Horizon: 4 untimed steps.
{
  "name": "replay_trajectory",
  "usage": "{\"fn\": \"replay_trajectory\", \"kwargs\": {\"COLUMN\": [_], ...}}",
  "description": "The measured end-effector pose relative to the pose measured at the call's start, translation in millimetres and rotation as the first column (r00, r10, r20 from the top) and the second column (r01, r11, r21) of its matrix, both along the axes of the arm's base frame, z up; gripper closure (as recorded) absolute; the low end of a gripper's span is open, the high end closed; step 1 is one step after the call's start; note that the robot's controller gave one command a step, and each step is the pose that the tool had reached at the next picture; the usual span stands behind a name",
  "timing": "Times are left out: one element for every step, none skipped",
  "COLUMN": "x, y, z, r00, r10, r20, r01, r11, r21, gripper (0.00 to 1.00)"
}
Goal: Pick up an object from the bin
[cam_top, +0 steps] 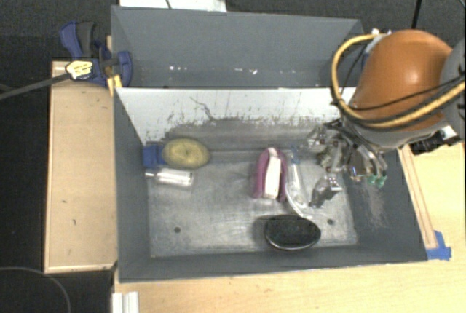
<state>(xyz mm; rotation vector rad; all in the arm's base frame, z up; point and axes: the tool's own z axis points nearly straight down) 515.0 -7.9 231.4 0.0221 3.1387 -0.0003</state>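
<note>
My gripper (pixel 322 193) hangs low over the right part of the bin floor, under the orange dome. Just left of it lies a clear, curved plastic piece (pixel 294 188). Beside that piece lies a pink and white oblong item (pixel 268 174), near the bin's middle. A black oval pad (pixel 292 232) rests by the front wall, below and left of the gripper. I see nothing held in the gripper.
At the far left lie a yellow-green round thing (pixel 186 153), a blue item (pixel 152 156) beside it and a small clear bottle (pixel 170 177). The right wall of the bin slopes up close behind the gripper.
</note>
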Motion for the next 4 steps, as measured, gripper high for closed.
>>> {"fn": "replay_trajectory", "kwargs": {"x": [70.7, 67.5, 64.9, 73.9], "y": [-0.3, 41.4, 41.1, 57.4], "z": [-133.4, -150.5, -153.4, -19.5], "r00": [0.991, 0.906, 0.907, 0.898], "r10": [0.13, 0.424, 0.421, 0.44], "r20": [0.003, 0.013, 0.006, 0.006], "r01": [-0.13, -0.424, -0.421, -0.44], "r11": [0.991, 0.906, 0.907, 0.898], "r21": [-0.001, -0.005, -0.001, -0.003], "gripper": [0.0, 0.0, 1.0, 1.0]}}
